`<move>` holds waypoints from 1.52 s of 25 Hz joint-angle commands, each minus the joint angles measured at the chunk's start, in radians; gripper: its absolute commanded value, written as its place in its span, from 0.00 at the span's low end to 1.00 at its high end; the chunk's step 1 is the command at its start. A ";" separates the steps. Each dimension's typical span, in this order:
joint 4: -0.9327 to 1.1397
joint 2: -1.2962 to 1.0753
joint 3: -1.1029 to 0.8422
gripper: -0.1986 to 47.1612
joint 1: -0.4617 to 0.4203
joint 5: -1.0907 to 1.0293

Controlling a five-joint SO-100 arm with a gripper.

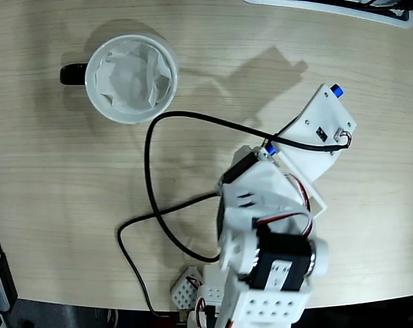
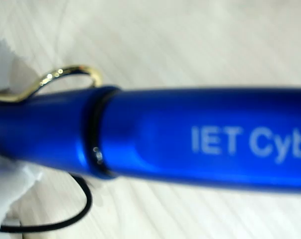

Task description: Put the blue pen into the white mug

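Note:
The blue pen fills the wrist view, lying crosswise close to the camera, its metal clip at the upper left. In the fixed view only its two blue ends stick out from under my white gripper, which looks shut on the pen. A blurred white finger touches the pen at the left of the wrist view. The white mug, with a black handle and crumpled paper inside, stands far off at the upper left of the fixed view.
A black cable loops over the wooden table between the arm's base and the mug. A white object's edge runs along the top right. The table's front edge is at the bottom.

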 commanded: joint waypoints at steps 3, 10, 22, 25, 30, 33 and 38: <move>0.043 0.137 -0.054 0.01 -0.049 0.092; -0.087 0.249 -0.052 0.01 -0.209 0.373; -0.465 0.497 0.219 0.01 -0.437 0.931; -0.578 0.572 0.330 0.01 -0.474 1.071; -0.776 0.666 0.500 0.00 -0.515 1.307; -0.890 0.699 0.568 0.00 -0.534 1.453; -1.009 0.724 0.607 0.00 -0.558 1.664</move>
